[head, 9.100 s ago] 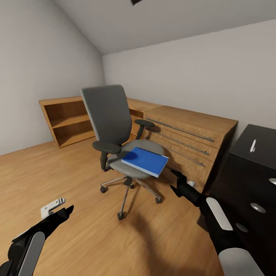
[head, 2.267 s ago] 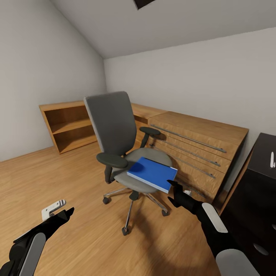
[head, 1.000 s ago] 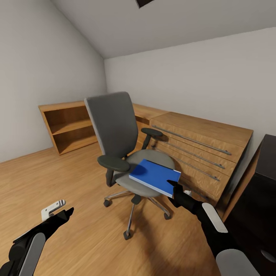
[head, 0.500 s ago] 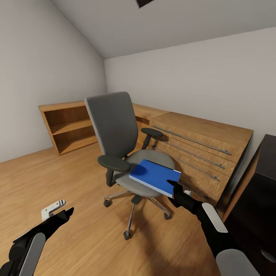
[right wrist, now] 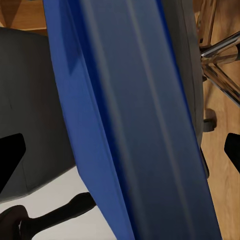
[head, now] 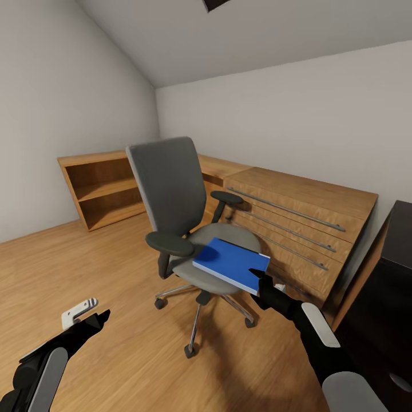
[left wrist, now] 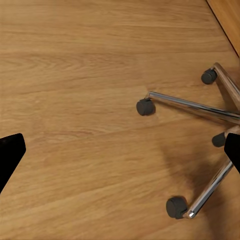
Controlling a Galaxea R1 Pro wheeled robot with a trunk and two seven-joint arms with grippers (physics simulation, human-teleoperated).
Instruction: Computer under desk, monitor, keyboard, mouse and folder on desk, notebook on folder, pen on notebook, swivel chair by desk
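Note:
The swivel chair (head: 171,189) with grey back and seat stands mid-room on its chrome base (left wrist: 195,107). The bright blue folder (head: 232,263) lies flat on the seat, overhanging its near right side. My right gripper (head: 256,281) is open just off the folder's near right corner. In the right wrist view the folder's edge (right wrist: 135,125) lies straight ahead of the open right gripper (right wrist: 120,150). My left gripper (head: 97,319) hangs open low over the floor, left of the chair; the left gripper (left wrist: 120,155) looks down at the castors. The black desk's drawer unit (head: 395,286) is at the right edge.
Behind the chair a low light-wood cabinet with long metal handles (head: 297,217) runs along the wall. An open wooden shelf unit (head: 103,189) stands at the back left. Bare wooden floor (head: 86,263) stretches left of the chair.
Over the older frames the view shifted towards the chair and the desk slid to the right edge. My right gripper came up to the folder's corner. In the last second nothing moved.

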